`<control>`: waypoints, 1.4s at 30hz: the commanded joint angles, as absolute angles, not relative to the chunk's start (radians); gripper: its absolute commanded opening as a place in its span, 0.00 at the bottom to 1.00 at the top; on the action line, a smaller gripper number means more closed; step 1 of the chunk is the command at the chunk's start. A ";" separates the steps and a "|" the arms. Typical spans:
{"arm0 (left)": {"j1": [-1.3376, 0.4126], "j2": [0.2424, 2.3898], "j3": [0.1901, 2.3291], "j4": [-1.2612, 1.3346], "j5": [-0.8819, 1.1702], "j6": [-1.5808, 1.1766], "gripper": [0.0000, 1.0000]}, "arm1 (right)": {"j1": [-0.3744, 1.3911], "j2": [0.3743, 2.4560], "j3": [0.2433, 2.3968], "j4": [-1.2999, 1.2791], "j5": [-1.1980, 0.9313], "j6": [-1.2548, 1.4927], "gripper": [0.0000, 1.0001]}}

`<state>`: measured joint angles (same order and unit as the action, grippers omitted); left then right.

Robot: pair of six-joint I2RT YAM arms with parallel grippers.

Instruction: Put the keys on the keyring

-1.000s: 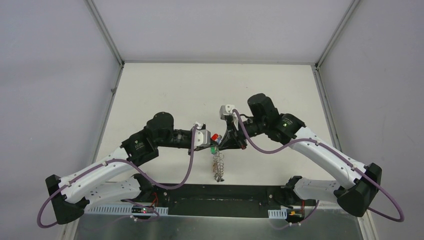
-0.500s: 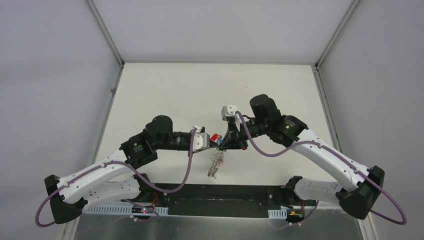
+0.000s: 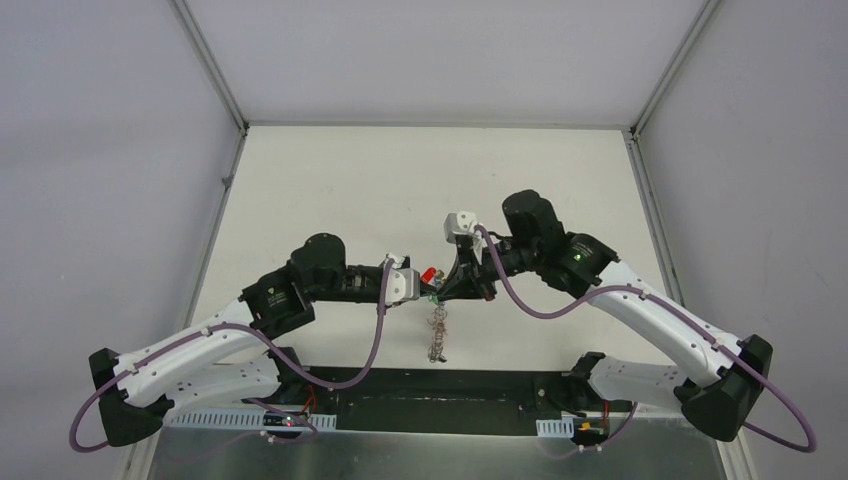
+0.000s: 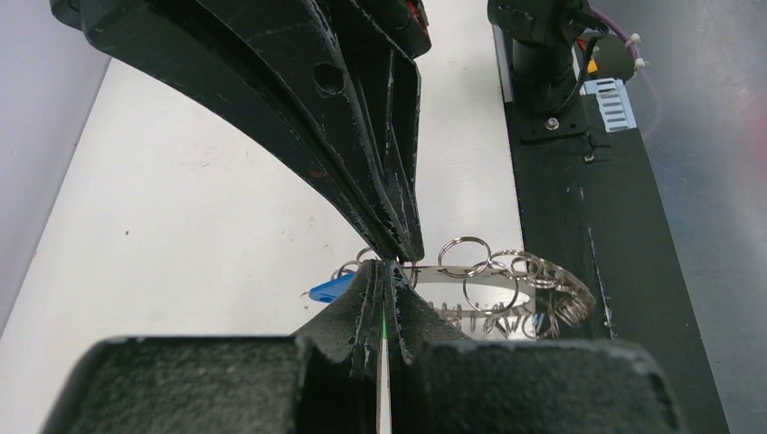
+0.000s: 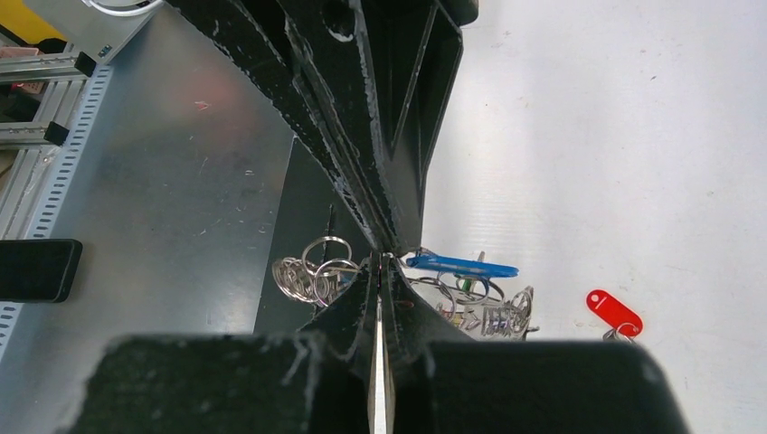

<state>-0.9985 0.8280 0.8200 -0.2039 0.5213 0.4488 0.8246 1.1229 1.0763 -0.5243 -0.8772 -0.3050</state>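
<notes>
The white counter (image 3: 330, 180) carries almost nothing: both arms reach inward over it and meet nose to nose above its near middle. There the keyring (image 3: 437, 335) dangles off the surface beneath the two claws, its flat grey band hanging edge-down. The left claw (image 4: 384, 271) is squeezed fully closed, and the thin green-and-silver sliver between its fingers looks like part of the keyring. The right claw (image 5: 380, 267) is closed just as tight, tip against tip with the other, but what it pinches is hidden. The blue-tagged key (image 5: 461, 266) sticks out sideways right at that meeting point, and whether it is gripped or merely hooked I cannot tell. The red-tagged key (image 5: 615, 313) appears to lie on the counter, apart from the bundle. Smallest are the wire loops (image 4: 463, 253) crowding the band's rim. As a judgement, the keyring is light but stiff, and held at one point it will swing and twist freely, so a pinch on the flat band should steady it better than one on a loop. The keys are thin, smooth metal and likely slippery, so the oblong plastic tag gives the broader, surer hold. The loops are probably springy and must be pried open, and a hard pull could bend them.
</notes>
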 commanded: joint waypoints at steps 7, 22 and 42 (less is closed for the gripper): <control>-1.024 0.785 0.793 -0.166 0.548 0.454 0.00 | 0.825 1.074 1.071 -0.406 -0.836 -0.298 0.00; -1.035 0.782 0.790 -0.196 0.509 0.449 0.00 | 0.825 1.056 1.057 -0.369 -0.793 -0.271 0.00; -1.078 0.813 0.789 -0.260 0.429 0.477 0.00 | 0.824 1.060 1.048 -0.335 -0.750 -0.210 0.00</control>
